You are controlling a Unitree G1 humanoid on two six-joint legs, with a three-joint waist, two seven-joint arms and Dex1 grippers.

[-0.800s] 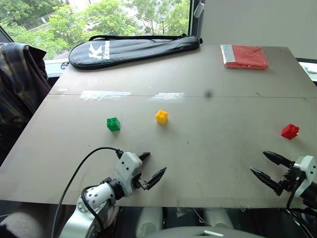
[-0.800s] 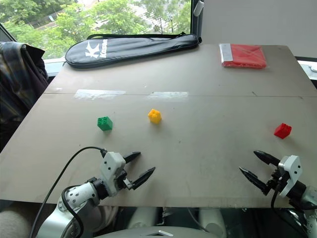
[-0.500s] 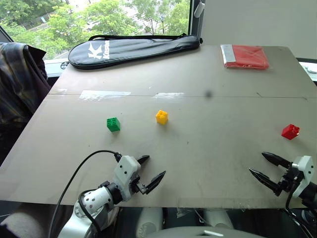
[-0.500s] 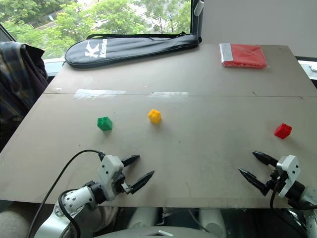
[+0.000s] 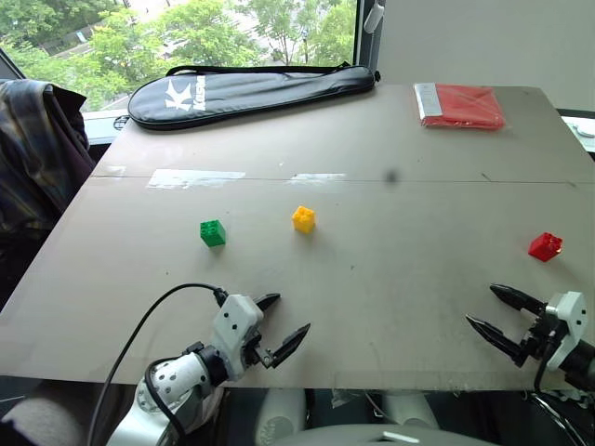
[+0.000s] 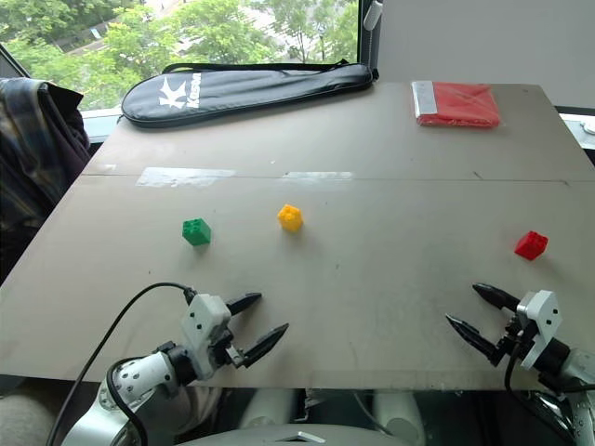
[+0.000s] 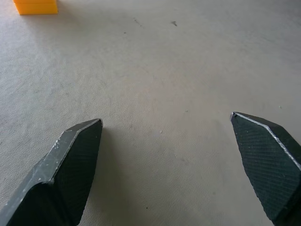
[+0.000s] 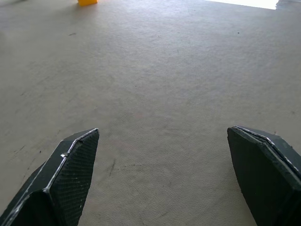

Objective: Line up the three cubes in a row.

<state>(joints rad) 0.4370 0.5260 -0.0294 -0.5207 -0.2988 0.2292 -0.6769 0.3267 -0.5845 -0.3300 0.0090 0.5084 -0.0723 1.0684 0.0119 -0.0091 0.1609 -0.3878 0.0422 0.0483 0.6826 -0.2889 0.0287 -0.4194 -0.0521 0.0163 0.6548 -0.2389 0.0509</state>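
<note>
Hovering low over the near edge of the grey-brown table, both grippers sit with nothing between their black fingers — the left gripper has its two fingers spread wide, and the right gripper is parted just as far, tips pointing inward across the board. Neither touches a brick.

Out beyond them lie the three studded plastic toy cubes. The small green studded cube sits up-table of the left gripper, well apart from it. Near it, towards the middle of the table, is the small yellow studded cube; the two already stand roughly level with each other. The small red studded cube lies far off at the right side, a little nearer the robot than the other two and up-table of the right gripper.

At the far edge lie a long black zipped racket bag and a flat red packet, both clear of the work.

By my reading no cube has been gathered yet — this is the reach-out stage. The red one looks the odd one out, so the next move likely calls for the right gripper to go forward, straddle it, close and carry it leftward beside the yellow one.
</note>
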